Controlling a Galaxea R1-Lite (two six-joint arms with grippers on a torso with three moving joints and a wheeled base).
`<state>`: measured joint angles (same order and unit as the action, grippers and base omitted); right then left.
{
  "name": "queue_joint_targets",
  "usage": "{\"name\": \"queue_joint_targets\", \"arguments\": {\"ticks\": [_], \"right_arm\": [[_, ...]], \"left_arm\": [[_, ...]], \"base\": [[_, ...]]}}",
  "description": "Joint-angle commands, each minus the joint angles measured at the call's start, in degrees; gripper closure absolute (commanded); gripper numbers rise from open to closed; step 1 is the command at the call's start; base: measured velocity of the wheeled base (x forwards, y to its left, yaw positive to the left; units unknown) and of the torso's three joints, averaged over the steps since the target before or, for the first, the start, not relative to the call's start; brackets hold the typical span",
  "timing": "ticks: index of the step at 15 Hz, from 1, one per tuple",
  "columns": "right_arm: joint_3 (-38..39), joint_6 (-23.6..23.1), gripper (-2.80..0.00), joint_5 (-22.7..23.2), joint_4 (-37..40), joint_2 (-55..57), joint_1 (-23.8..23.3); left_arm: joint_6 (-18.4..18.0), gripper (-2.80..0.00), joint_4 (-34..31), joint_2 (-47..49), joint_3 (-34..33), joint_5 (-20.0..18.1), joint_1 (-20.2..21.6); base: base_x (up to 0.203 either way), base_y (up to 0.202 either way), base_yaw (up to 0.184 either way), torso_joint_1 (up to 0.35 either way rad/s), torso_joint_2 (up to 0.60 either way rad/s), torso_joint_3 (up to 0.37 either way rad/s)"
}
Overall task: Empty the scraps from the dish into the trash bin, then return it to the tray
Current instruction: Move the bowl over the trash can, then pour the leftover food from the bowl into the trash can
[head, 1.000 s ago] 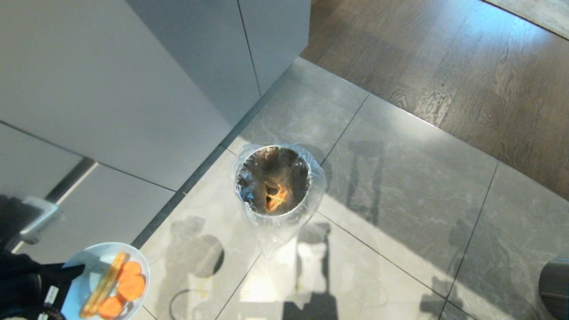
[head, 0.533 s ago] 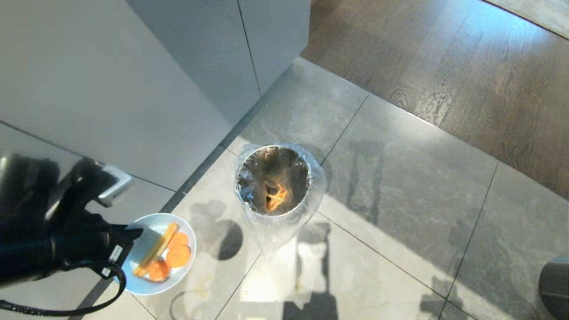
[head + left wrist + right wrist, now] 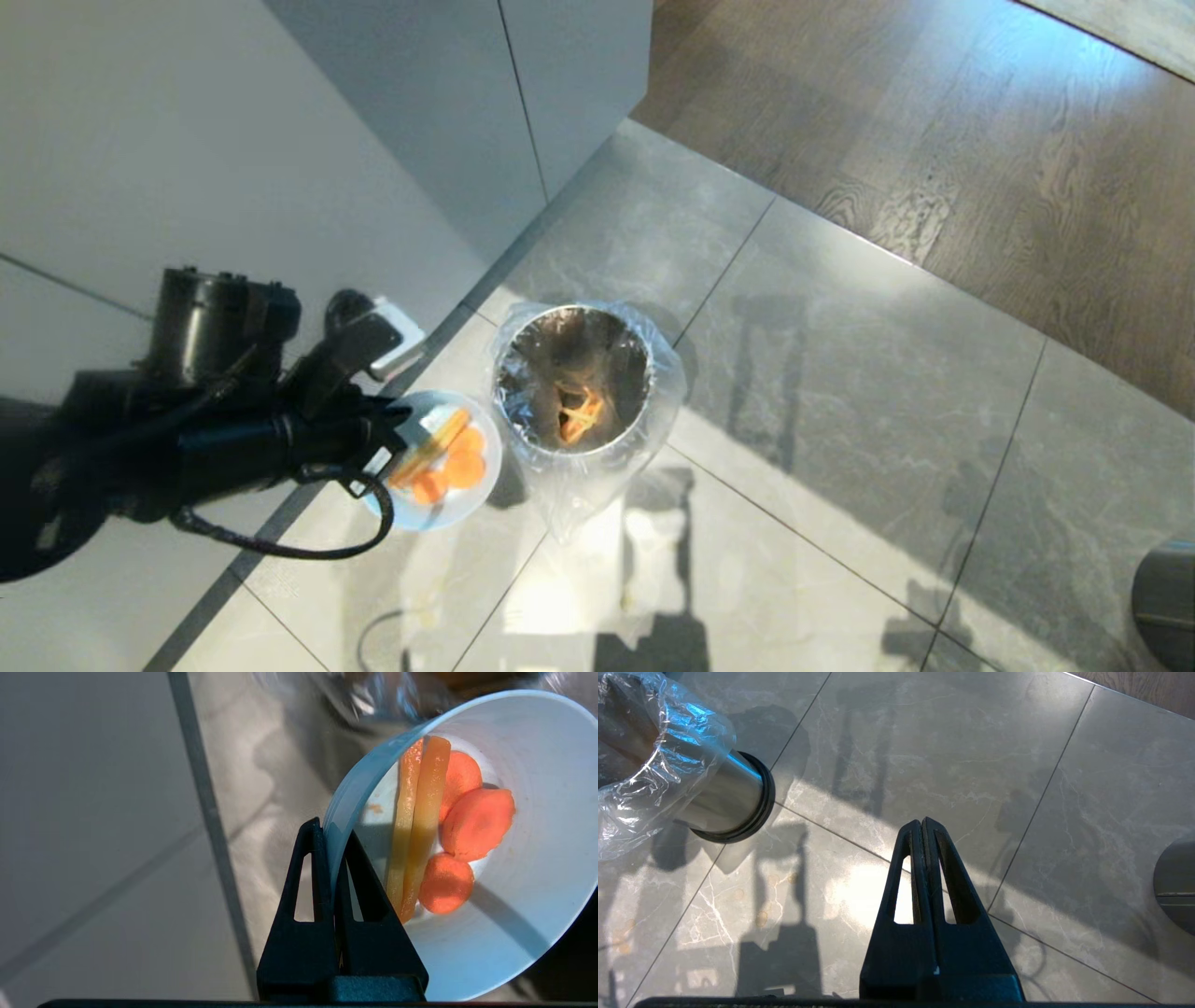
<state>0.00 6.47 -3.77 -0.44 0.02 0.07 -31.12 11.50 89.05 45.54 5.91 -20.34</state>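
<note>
The dish (image 3: 448,499) is a small pale blue-white bowl held level in the air just left of the trash bin (image 3: 574,378). My left gripper (image 3: 397,439) is shut on its near rim. In the left wrist view the gripper (image 3: 332,833) pinches the rim of the dish (image 3: 528,896), one finger inside and one outside. The scraps (image 3: 441,457), three orange carrot slices and two yellowish sticks (image 3: 423,830), lie inside it. The shiny metal bin (image 3: 724,798) has a crinkled clear liner and some orange scraps at its bottom. My right gripper (image 3: 922,822) hangs shut and empty over the tiles. The tray is out of view.
Pale grey cabinet fronts (image 3: 280,168) stand close behind and left of the bin. Grey floor tiles (image 3: 840,420) spread to the right, wooden flooring (image 3: 934,121) beyond. A dark grey round object (image 3: 1167,597) sits at the lower right edge.
My left arm has swung up and rightward, carrying the dish from the lower left corner to just beside the bin's left rim. The bin and right gripper have not moved.
</note>
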Motion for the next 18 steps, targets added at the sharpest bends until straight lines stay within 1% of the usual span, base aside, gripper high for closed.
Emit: {"name": "queue_joint_targets", "arguments": {"ticks": [1, 2, 5, 6, 7, 9, 10, 12, 13, 14, 15, 16, 17, 18], "right_arm": [[0.0, 0.0, 0.00, 0.0, 0.0, 0.0, 0.0], [0.0, 0.0, 0.00, 0.0, 0.0, 0.0, 0.0], [0.0, 0.0, 0.00, 0.0, 0.0, 0.0, 0.0], [0.0, 0.0, 0.00, 0.0, 0.0, 0.0, 0.0], [0.0, 0.0, 0.00, 0.0, 0.0, 0.0, 0.0], [0.0, 0.0, 0.00, 0.0, 0.0, 0.0, 0.0], [0.0, 0.0, 0.00, 0.0, 0.0, 0.0, 0.0], [0.0, 0.0, 0.00, 0.0, 0.0, 0.0, 0.0], [0.0, 0.0, 0.00, 0.0, 0.0, 0.0, 0.0], [0.0, 0.0, 0.00, 0.0, 0.0, 0.0, 0.0], [0.0, 0.0, 0.00, 0.0, 0.0, 0.0, 0.0], [0.0, 0.0, 0.00, 0.0, 0.0, 0.0, 0.0], [0.0, 0.0, 0.00, 0.0, 0.0, 0.0, 0.0], [0.0, 0.0, 0.00, 0.0, 0.0, 0.0, 0.0]], "left_arm": [[-7.1, 0.00, 4.0, 5.5, 4.3, 0.3, -1.3], [-8.6, 0.00, 6.9, 6.7, 5.2, 0.3, -2.3], [-9.6, 0.00, 16.1, 9.3, 5.8, 0.3, -5.8], [-11.3, 0.00, 19.3, 10.1, 5.9, 0.3, -6.5], [-14.9, 0.00, 21.9, 11.0, 6.4, 0.3, -6.9], [-21.4, 0.00, 25.1, 13.1, 8.6, 0.2, -8.1], [-23.6, 0.00, 25.6, 14.1, 9.5, 0.2, -9.3], [-25.3, 0.00, 25.8, 14.8, 10.0, 0.1, -11.6], [-27.1, 0.00, 26.0, 15.2, 10.1, 0.0, -12.3], [-30.4, 0.00, 26.5, 15.5, 10.3, 0.0, -12.6], [-35.4, 0.00, 27.4, 15.8, 10.9, 0.1, -12.8], [-41.3, 0.00, 29.2, 16.2, 11.7, 0.1, -13.0], [-45.9, 0.00, 31.8, 16.7, 12.1, 0.2, -13.2], [-48.1, 0.00, 33.3, 17.5, 12.3, 0.2, -13.3]], "base": [[0.000, 0.000, 0.000, 0.000, 0.00, 0.000], [0.000, 0.000, 0.000, 0.000, 0.00, 0.000], [0.000, 0.000, 0.000, 0.000, 0.00, 0.000], [0.000, 0.000, 0.000, 0.000, 0.00, 0.000], [0.000, 0.000, 0.000, 0.000, 0.00, 0.000], [0.000, 0.000, 0.000, 0.000, 0.00, 0.000], [0.000, 0.000, 0.000, 0.000, 0.00, 0.000], [0.000, 0.000, 0.000, 0.000, 0.00, 0.000], [0.000, 0.000, 0.000, 0.000, 0.00, 0.000], [0.000, 0.000, 0.000, 0.000, 0.00, 0.000], [0.000, 0.000, 0.000, 0.000, 0.00, 0.000], [0.000, 0.000, 0.000, 0.000, 0.00, 0.000], [0.000, 0.000, 0.000, 0.000, 0.00, 0.000], [0.000, 0.000, 0.000, 0.000, 0.00, 0.000]]}}
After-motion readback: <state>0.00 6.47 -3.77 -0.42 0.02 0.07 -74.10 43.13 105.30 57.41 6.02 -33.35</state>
